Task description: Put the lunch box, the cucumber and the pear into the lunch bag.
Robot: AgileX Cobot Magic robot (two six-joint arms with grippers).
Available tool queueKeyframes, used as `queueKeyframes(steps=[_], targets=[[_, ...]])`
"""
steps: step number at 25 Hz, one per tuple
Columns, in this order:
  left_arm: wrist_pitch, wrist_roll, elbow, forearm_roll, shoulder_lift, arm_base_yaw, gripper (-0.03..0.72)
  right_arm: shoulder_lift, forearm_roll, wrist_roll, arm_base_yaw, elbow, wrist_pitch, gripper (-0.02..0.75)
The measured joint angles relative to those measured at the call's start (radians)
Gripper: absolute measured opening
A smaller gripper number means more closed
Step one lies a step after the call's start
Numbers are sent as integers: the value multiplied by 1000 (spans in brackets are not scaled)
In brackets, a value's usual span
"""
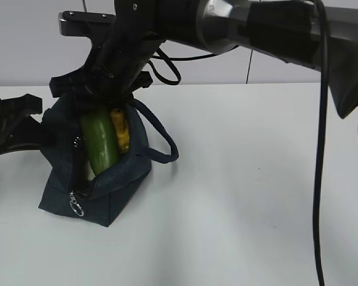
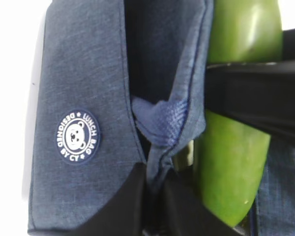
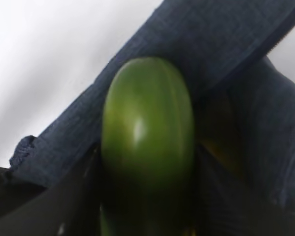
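Note:
The dark navy lunch bag (image 1: 116, 185) stands open at the left of the table. The green cucumber (image 1: 99, 143) stands tilted in its mouth, its lower end inside. The yellow pear (image 1: 120, 132) sits in the bag behind it. A pale bit below the cucumber (image 1: 88, 173) may be the lunch box; most of it is hidden. My right gripper (image 1: 100, 98) reaches across from the upper right and is shut on the cucumber (image 3: 147, 132). My left gripper (image 1: 46, 128) is shut on the bag's opening edge (image 2: 157, 147), beside the cucumber (image 2: 233, 162).
The bag's rope handle (image 1: 162, 146) loops out to the right, and the silver zipper ring (image 1: 76, 208) hangs at its front corner. My right arm (image 1: 256, 27) and a black cable (image 1: 318, 149) cross the upper right. White table (image 1: 238, 196) lies to the right.

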Motion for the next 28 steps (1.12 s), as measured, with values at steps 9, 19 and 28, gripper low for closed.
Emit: queueKeyframes(steps=[9,19,28], targets=[[-2,0,0,5,0,0,1,0,0,2,0,0,33,433],[-35,0,0,44,0,0,1,-97,-101,2,1,0,82,444],[-51,0,0,43,0,0,1,-116,-151,2,1,-2,172,445]])
